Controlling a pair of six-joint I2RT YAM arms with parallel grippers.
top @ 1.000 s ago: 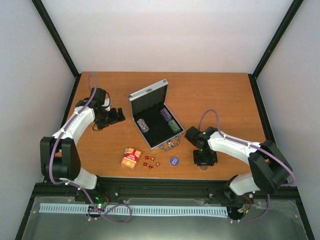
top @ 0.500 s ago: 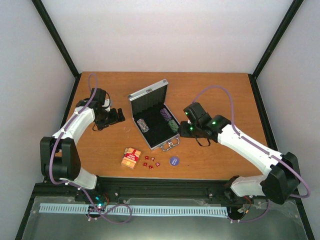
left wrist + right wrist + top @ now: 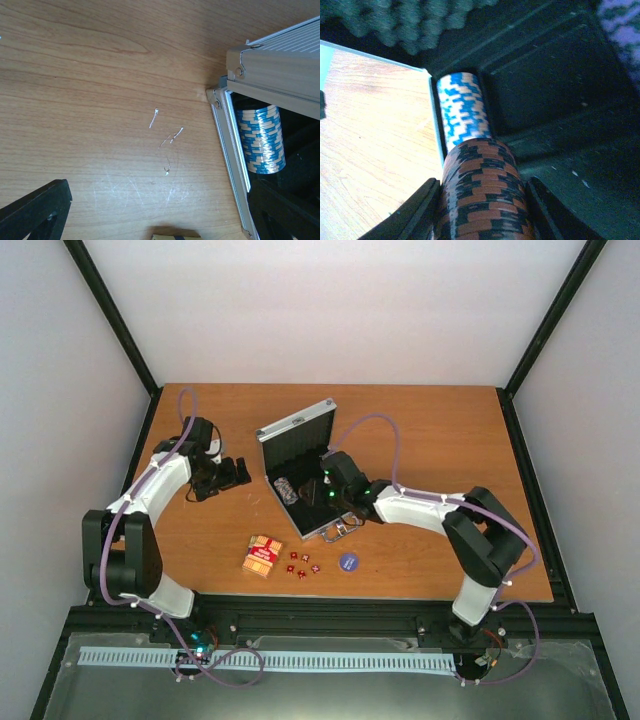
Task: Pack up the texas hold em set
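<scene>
We see the silver case point(image 3: 300, 475) lying open at the centre of the table point(image 3: 440, 430), with a blue chip stack point(image 3: 462, 107) inside it. The right gripper point(image 3: 482, 217) reaches in, its jaws pinching a red chip stack point(image 3: 482, 190). From the case's seven to five o'clock lie the card box point(image 3: 262, 554), dice point(image 3: 302, 564) and disc point(image 3: 348, 561). At nine o'clock is the left gripper point(image 3: 232, 473), jaws spread.

Inside the small silver aluminium case point(image 3: 300, 512), a blue-and-white chip stack point(image 3: 462, 110) sits at 9 o'clock of your right gripper point(image 3: 482, 210) and its clamped orange-and-black chip stack point(image 3: 480, 175). The black lining at 2 o'clock is open. The case's upright ribbed lid point(image 3: 297, 428) walls its 11. The spread-jawed left gripper point(image 3: 243, 472) stands at its 9, and open wooden tabletop point(image 3: 450, 440) lies at its 3.
</scene>
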